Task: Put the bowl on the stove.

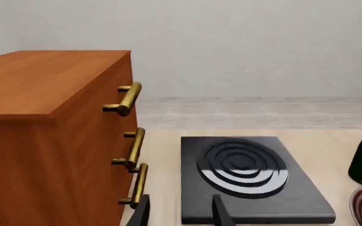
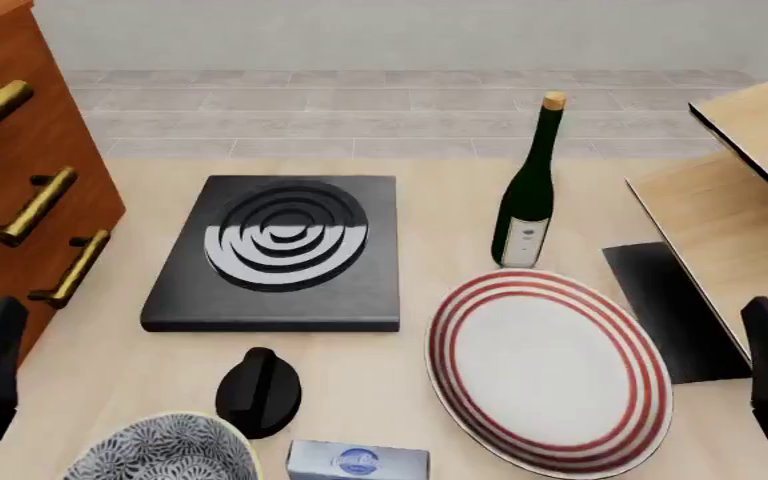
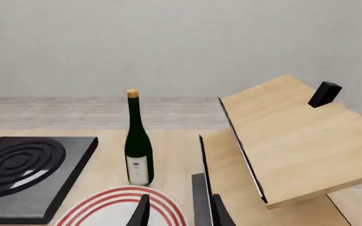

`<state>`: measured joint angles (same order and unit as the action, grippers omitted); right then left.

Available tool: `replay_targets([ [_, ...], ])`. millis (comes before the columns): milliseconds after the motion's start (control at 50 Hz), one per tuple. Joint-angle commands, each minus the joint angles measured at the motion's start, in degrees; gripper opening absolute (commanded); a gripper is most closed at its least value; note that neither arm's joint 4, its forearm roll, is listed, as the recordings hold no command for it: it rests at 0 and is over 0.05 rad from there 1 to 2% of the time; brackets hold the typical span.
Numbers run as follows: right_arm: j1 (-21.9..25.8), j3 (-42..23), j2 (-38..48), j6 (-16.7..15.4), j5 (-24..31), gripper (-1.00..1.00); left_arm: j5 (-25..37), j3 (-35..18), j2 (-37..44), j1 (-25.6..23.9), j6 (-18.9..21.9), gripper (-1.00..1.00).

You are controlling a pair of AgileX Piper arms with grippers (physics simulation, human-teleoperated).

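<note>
The bowl (image 2: 157,452), black-and-white floral with a thin yellow-green rim, sits at the near left edge of the table in the front view, cut off by the frame. It appears in neither wrist view. The stove (image 2: 281,250), a black slab with one ringed burner, lies farther back, beyond a small black knob (image 2: 259,392). My left gripper (image 1: 181,214) is open and empty, low at the left, facing the stove (image 1: 250,183). My right gripper (image 3: 179,214) is open and empty at the right, with the stove (image 3: 24,169) off to its side.
A wooden drawer cabinet (image 2: 11,180) with brass handles stands left of the stove. A white plate with red rings (image 2: 551,370) and a green bottle (image 2: 528,190) lie right of it. A small blue-grey box (image 2: 357,462) sits beside the bowl. A slanted wooden shelf (image 2: 744,200) fills the right.
</note>
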<state>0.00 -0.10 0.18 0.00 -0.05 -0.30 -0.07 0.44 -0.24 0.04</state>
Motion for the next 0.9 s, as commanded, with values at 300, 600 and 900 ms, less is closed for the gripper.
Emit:
replay_targets([
  [300, 0.0, -0.31, 0.36, 0.0, 0.01, 1.0, 0.22, -0.3, -0.42, -1.9, 0.54, 1.0],
  [600, -0.02, -0.1, 1.33, 0.01, -1.16, 1.0, 4.14, -0.31, -0.43, -11.65, -1.86, 1.0],
  [900, -0.04, 0.06, 1.77, 0.02, -1.75, 1.0, 11.24, -4.09, -0.27, -17.79, -2.98, 1.0],
])
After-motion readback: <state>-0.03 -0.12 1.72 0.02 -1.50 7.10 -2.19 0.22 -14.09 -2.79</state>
